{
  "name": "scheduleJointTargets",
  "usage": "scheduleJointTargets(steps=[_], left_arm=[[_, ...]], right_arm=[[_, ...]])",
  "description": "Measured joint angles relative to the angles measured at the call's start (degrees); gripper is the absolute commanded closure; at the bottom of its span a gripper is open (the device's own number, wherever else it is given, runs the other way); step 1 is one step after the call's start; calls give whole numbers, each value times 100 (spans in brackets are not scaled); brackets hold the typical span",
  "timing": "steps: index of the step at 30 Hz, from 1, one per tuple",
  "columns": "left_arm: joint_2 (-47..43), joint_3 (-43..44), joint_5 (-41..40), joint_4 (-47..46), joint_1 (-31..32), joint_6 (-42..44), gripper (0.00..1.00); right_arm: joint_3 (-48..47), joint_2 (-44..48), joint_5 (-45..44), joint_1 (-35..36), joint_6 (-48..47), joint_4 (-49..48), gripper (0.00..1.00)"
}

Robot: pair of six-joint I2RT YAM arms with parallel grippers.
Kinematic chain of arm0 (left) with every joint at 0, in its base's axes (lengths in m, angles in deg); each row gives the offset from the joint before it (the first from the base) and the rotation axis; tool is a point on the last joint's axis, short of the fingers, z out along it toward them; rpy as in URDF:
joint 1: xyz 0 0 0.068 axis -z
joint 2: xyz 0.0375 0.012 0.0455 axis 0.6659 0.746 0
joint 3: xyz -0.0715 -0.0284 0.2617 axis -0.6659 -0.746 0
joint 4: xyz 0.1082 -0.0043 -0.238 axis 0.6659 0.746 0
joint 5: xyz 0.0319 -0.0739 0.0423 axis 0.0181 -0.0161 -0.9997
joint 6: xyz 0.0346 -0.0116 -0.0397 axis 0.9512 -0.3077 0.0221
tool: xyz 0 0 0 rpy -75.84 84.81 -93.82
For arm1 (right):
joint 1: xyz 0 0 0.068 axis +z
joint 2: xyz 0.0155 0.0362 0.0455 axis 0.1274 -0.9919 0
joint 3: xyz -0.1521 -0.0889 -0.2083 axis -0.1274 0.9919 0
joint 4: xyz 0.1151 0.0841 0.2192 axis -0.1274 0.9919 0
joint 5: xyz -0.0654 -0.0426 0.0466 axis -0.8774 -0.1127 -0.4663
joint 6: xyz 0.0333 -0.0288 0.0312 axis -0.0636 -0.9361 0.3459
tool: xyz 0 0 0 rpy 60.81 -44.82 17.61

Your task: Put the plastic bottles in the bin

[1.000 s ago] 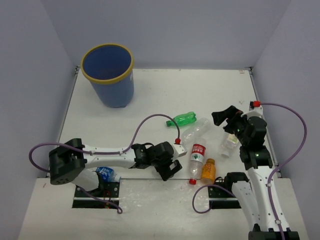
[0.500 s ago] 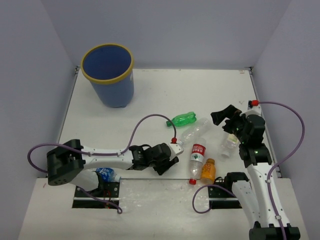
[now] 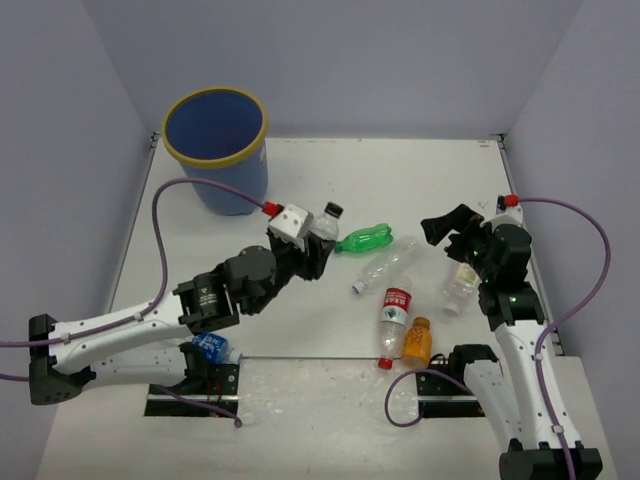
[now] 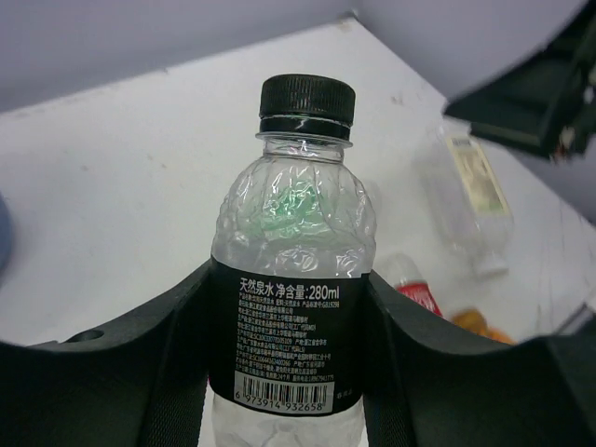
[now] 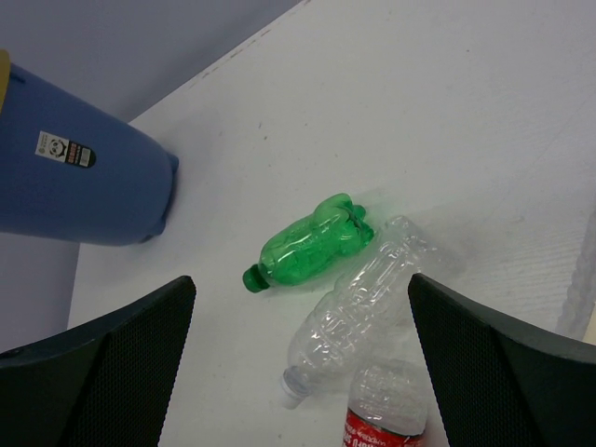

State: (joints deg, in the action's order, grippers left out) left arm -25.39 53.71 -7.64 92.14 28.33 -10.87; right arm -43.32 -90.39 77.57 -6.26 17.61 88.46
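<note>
Left gripper (image 4: 291, 317) clamped a dark-labelled clear plastic bottle (image 4: 294, 209), short of the round blue bin (image 3: 236, 186) ahead. Right gripper (image 5: 300, 321) gaped empty; loose bottles (image 5: 310, 242) lay below it.

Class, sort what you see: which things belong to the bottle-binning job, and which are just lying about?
Job: bin; dark-label bottle in left gripper; green bottle; clear bottle; red-label bottle; orange bottle; pale-label bottle; blue-label bottle.
Lying about: only the purple cables.
</note>
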Motion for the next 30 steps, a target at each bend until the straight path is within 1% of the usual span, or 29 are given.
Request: scheduleJointTargets(steps=[2, 6, 8, 10, 12, 14, 15, 16, 17, 18, 19, 20, 25, 27, 30], left_arm=[[132, 408, -365, -236, -391, 20, 91], [648, 1448, -736, -262, -1659, 24, 84], [810, 1857, -841, -231, -2283, 97, 82], [1021, 2274, -870, -272, -2901, 212, 83], [1266, 2624, -807, -291, -3592, 240, 85], [1580, 2975, -693, -228, -4190, 200, 84], [1759, 3127, -639, -180, -4453, 139, 68], [1931, 3253, -596, -156, -4667, 104, 62], [2064, 3353, -535, -110, -4795, 82, 57], [2316, 3479, -418, -66, -5017, 32, 27], [2527, 3590, -282, 20, -5188, -8, 5], [2723, 3702, -161, 122, -5316, -70, 0], [3529, 4205, 370, 819, -5776, -206, 0], [3672, 4367, 508, 1085, -5826, -204, 0], [3640, 4464, 825, 1306, -5831, -193, 0]], right_arm=[[-52, -155, 72, 0, -11, -45, 1], [-190, -465, 119, 67, -52, -101, 1], [-190, -488, 132, 161, -55, -167, 1], [-190, -470, 93, 409, -106, -293, 1], [-190, -480, 29, 785, -226, -403, 1], [-194, -547, 1, 1129, -413, -480, 1], [-205, -603, 37, 1241, -516, -514, 1], [-226, -676, 86, 1329, -619, -535, 1], [-245, -775, 124, 1405, -722, -581, 1], [-247, -856, 157, 1475, -809, -633, 1], [-247, -924, 199, 1544, -887, -665, 1], [-247, -971, 231, 1599, -952, -691, 1], [-279, -1188, 223, 1812, -1203, -800, 1], [-366, -1342, 173, 1902, -1386, -774, 1], [-466, -1493, 109, 2085, -1793, -773, 1]])
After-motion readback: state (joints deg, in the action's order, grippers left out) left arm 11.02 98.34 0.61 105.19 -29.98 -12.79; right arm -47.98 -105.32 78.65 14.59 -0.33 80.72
